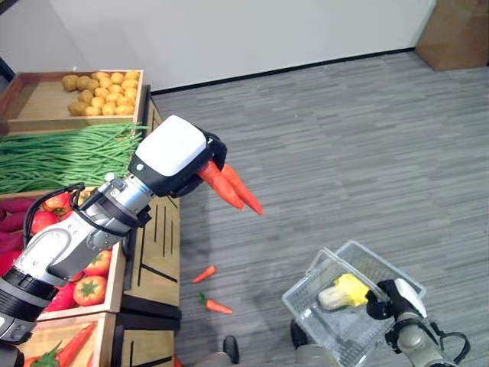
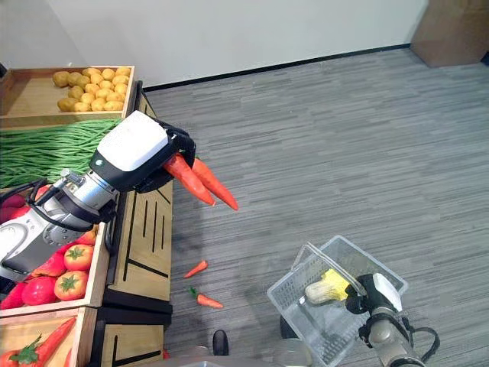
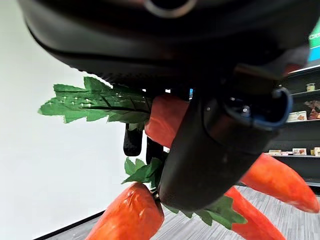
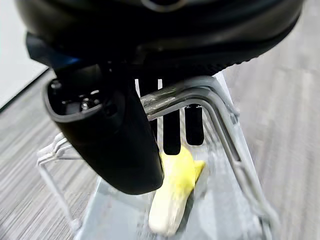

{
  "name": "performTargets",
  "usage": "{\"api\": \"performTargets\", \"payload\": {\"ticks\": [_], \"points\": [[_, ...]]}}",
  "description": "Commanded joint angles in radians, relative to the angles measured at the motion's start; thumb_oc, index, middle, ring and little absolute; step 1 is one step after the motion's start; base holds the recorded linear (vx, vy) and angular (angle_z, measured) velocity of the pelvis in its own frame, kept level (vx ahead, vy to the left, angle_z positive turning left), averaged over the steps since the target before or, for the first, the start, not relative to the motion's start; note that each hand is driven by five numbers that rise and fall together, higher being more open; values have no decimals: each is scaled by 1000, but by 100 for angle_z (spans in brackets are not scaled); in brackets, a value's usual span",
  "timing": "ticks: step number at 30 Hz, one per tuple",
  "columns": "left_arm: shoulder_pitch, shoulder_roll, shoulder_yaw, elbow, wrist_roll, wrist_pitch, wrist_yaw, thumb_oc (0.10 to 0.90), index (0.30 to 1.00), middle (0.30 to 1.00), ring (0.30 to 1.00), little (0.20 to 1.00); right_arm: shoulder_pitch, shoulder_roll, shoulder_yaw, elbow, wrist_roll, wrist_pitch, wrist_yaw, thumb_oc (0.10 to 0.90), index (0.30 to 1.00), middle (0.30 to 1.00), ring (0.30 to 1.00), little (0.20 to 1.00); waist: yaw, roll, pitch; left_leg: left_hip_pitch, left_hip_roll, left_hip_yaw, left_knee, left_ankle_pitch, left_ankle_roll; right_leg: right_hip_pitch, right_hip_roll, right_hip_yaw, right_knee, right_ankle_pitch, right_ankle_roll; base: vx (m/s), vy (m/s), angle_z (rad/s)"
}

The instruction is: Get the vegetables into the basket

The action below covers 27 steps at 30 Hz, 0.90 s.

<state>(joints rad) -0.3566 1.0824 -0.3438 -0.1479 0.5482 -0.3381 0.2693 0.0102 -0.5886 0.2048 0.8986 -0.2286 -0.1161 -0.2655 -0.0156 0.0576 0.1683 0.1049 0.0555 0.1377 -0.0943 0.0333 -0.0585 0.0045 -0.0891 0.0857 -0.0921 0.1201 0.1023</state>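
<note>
Carrots (image 1: 231, 186) clenched in left hand (image 1: 179, 157); right hand (image 4: 107, 135) grips basket handle (image 4: 200, 97).

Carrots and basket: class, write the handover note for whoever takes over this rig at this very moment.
Left hand: shut on a bunch of carrots, held in the air beside the produce stand, not yet over the basket.
Right hand: shut on the handle of the clear basket, held low over the floor.
Done: one pale, yellow-topped vegetable lies in the basket.
Left: carry the held carrots over and drop them in. Two small carrots lie on the floor by the stand, likely to be picked up too.
</note>
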Motion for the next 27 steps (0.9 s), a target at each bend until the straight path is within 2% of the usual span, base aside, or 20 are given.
{"api": "performTargets", "payload": {"ticks": [1, 6, 10, 14, 18, 22, 23, 27], "points": [[-196, -1, -46, 13, -71, -9, 18, 400, 300, 300, 300, 300, -70, -99, -5, -99, 18, -78, -47, 400, 300, 300, 300, 300, -7, -50, -116, -35, 25, -42, 7, 2, -26, 6, -63, -55, 5, -22, 81, -3, -8, 8], [-236, -51, -117, 9, -84, -18, -17, 400, 300, 300, 300, 300, -85, -107, -15, -226, 60, -99, -33, 400, 300, 300, 300, 300, -16, -52, -122, -40, 31, -48, 7, 6, -29, 8, -63, -67, 5, -24, 78, -1, -3, 1], [-297, -115, -206, 24, -83, -18, -39, 400, 300, 300, 300, 300, -141, -103, 16, -332, 73, -120, -37, 400, 300, 300, 300, 300, -18, -49, -126, -38, 36, -51, 7, 5, -30, 15, -58, -75, 5, -29, 77, 13, -13, 3], [-331, -195, -287, 84, -82, -14, -63, 400, 300, 300, 300, 300, -222, -103, 55, -457, 92, -135, -33, 400, 300, 300, 300, 300, -23, -40, -127, -39, 36, -52, 7, 5, -30, 18, -58, -77, 5, -33, 75, 0, 0, 0], [-333, -275, -357, 173, -54, -2, -74, 400, 300, 300, 300, 300, -300, -76, 96, -504, 116, -139, -40, 400, 300, 300, 300, 300, -21, -35, -133, -36, 34, -51, 7, 0, -28, 23, -62, -81, 5, -35, 76, 0, 0, 0], [-314, -322, -365, 247, -34, 15, -67, 400, 300, 300, 300, 300, -322, -48, 110, -514, 143, -138, -32, 400, 300, 300, 300, 300, -20, -37, -136, -32, 33, -50, 7, -2, -26, 28, -64, -82, 5, -36, 75, 0, 0, 0], [-283, -362, -348, 299, -24, 36, -54, 400, 300, 300, 300, 300, -332, -15, 119, -527, 174, -138, -30, 400, 300, 300, 300, 300, -17, -39, -138, -30, 32, -50, 7, -3, -26, 31, -65, -81, 5, -38, 75, 0, 0, 0], [-243, -419, -325, 360, -17, 61, -43, 400, 300, 300, 300, 300, -334, 36, 135, -584, 214, -146, -19, 400, 300, 300, 300, 300, -16, -41, -137, -30, 29, -48, 7, -4, -25, 31, -67, -83, 5, -37, 75, 0, 0, 0]]}}
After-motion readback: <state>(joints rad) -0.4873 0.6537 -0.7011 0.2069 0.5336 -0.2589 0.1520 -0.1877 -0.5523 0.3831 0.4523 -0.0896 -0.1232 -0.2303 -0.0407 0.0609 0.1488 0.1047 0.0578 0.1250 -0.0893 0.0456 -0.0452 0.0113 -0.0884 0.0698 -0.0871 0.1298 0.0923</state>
